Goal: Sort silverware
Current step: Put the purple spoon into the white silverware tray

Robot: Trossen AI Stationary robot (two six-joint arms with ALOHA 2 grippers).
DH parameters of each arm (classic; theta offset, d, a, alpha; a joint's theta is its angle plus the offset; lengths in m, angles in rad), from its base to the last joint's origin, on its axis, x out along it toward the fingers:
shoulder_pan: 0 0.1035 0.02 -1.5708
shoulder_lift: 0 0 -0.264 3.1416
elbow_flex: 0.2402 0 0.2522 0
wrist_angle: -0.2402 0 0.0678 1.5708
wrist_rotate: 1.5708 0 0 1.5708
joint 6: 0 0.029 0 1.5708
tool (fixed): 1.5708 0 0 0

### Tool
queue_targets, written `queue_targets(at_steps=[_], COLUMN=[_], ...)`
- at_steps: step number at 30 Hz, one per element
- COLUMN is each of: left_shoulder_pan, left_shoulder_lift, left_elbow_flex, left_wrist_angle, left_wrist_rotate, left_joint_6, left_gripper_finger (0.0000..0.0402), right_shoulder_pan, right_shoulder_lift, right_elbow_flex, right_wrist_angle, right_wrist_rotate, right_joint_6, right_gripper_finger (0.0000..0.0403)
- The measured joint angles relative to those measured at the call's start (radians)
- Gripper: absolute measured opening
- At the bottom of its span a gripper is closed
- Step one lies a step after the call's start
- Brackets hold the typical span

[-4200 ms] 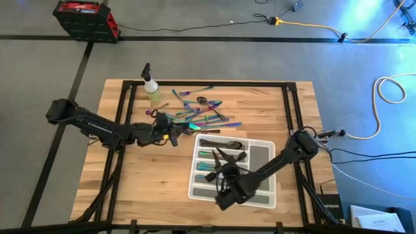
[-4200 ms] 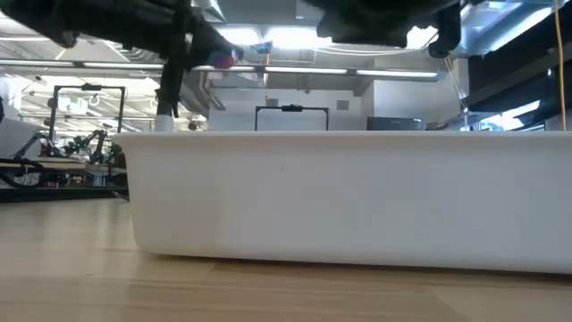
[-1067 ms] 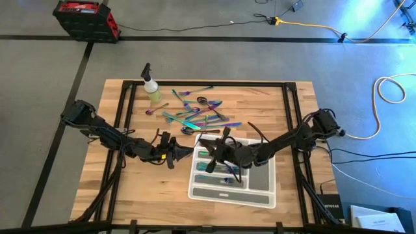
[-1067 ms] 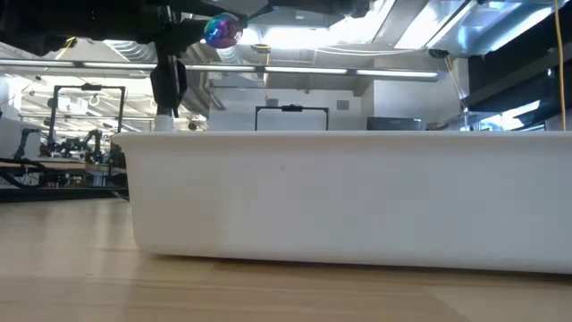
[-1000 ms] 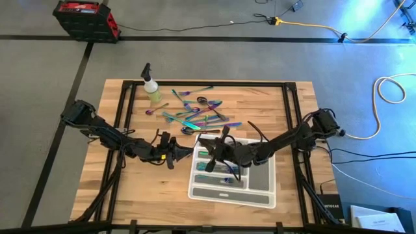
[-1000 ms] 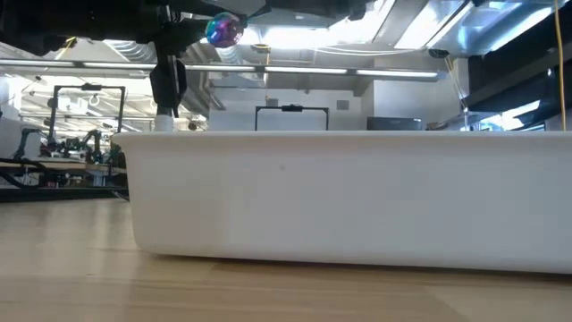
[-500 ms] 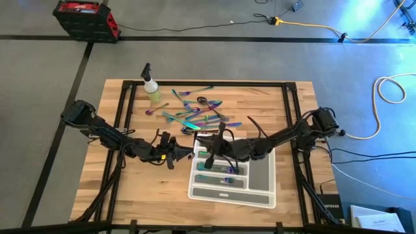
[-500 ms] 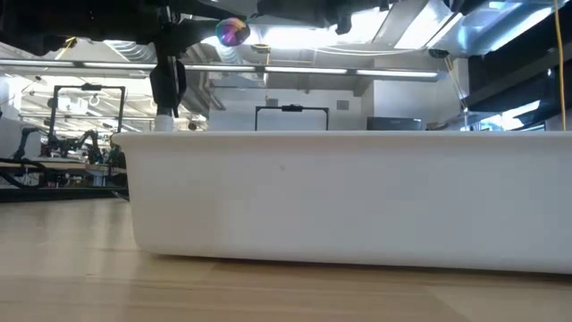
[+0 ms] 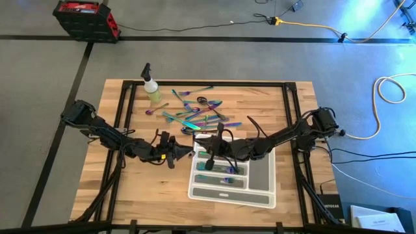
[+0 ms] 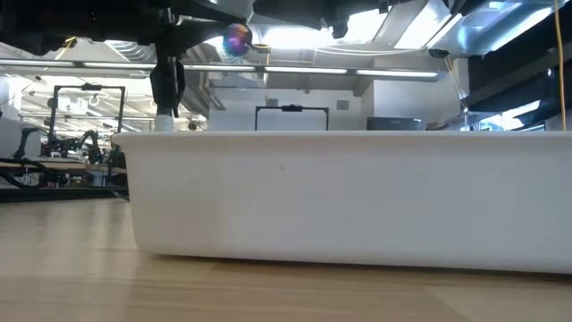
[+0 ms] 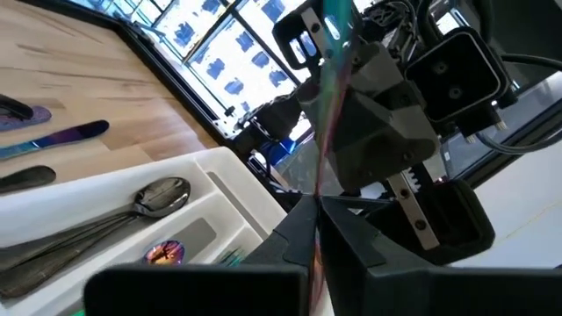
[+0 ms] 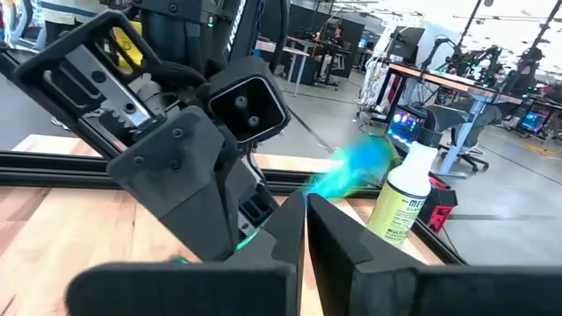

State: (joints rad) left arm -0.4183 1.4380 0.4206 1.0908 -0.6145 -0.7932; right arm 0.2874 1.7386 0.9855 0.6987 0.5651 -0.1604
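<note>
I can make out printed lines on the white label of the spray bottle (image 12: 403, 204) past my right hand, with large letters starting "ME" that I can read, and the brand name NETGEAR is legible on the box at the edge of my bench.

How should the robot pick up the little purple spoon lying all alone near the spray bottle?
Grip the small purple metal spoon by the middle of its thin handle, coming straight down from above with the gripper fingers across it. It lies flat on the wooden table, apart from the pile of silverware, so both sides look free.
</note>
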Motion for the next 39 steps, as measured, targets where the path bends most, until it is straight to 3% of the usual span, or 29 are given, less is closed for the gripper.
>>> queue_targets(at_steps=[6,13,19,23,28,31,34,39], left_shoulder_pan=[0.004,0.038,0.084,0.091,0.111,0.126,0.140,0.135], left_shoulder_lift=[0.000,0.000,0.000,0.007,0.027,0.050,0.064,0.064], left_elbow_flex=[0.000,0.000,0.000,0.000,0.000,0.000,0.000,0.000], left_wrist_angle=[0.000,-0.008,0.028,0.147,0.182,0.178,0.175,0.166], left_wrist_rotate=[-0.028,-0.022,0.093,0.218,0.404,0.517,0.594,0.687], left_joint_6=[0.019,0.070,0.253,0.429,0.665,0.784,0.922,1.194], left_gripper_finger=[0.0000,0.0000,0.0000,0.0000,0.0000,0.0000,0.0000,0.0000], right_shoulder_pan=[0.016,0.088,0.178,0.222,0.266,0.269,0.247,0.212], right_shoulder_lift=[0.000,-0.005,-0.006,-0.023,-0.061,-0.066,-0.066,-0.066], right_elbow_flex=[0.000,0.000,0.000,-0.001,-0.001,0.000,0.000,-0.001], right_wrist_angle=[-0.019,-0.124,-0.156,-0.149,-0.118,-0.069,-0.088,-0.132], right_wrist_rotate=[0.023,0.230,0.418,0.448,0.380,0.235,0.123,0.027], right_joint_6=[-0.005,-0.028,0.004,0.070,0.051,0.051,0.095,0.159], right_gripper_finger=[0.0000,0.0000,0.0000,0.0000,0.0000,0.0000,0.0000,0.0000])
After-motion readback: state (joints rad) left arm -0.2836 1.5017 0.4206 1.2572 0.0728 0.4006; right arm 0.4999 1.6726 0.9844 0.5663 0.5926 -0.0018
